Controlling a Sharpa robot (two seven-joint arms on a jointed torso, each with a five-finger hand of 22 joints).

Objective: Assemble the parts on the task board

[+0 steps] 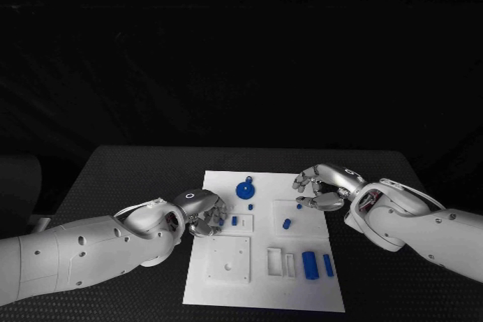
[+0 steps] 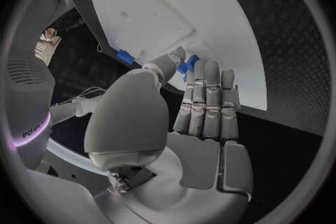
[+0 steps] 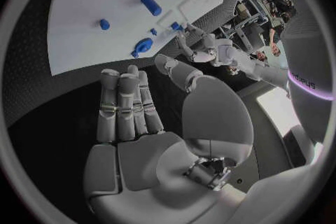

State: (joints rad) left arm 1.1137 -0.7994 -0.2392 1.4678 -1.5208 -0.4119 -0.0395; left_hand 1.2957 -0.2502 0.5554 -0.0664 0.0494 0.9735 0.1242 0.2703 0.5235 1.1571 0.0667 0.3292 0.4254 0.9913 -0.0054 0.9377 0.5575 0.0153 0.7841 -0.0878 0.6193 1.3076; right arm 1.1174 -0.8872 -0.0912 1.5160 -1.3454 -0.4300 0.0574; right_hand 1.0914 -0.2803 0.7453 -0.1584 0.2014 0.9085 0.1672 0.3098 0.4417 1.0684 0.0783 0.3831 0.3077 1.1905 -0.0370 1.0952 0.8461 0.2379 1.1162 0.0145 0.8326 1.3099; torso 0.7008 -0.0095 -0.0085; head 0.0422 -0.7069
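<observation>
Nearest, at the board's (image 1: 264, 297) near right, two blue cylinders (image 1: 316, 265) side by side, loose, apt to roll off the edge if an arm sweeps low over them. Left of those, a white block (image 1: 229, 259) with a hole, possibly a seat for a part, though hard to judge. Further in, at the board's left edge, left hand (image 1: 202, 211) bent down over a small part (image 1: 234, 221), thumb and fingertips close about a blue piece in the left wrist view; cannot tell whether pinched or merely touched. Likely trouble here: a shallow pinch letting the part twist or drop on lifting, or fingertips pushing it and a neighbouring blue bit just beside it across the plate. Contact point hidden in the head view under the hand itself. Mid-board, a short blue peg (image 1: 287, 224), free. Further still, a blue disc (image 1: 246, 190) near the far edge, upright or flat unclear. At the far right edge, right hand (image 1: 320, 189) empty, thumb apart from the fingers, hovering above the plate; risk of clipping a tiny blue piece (image 1: 299, 206) just beside its fingertips on coming down.
</observation>
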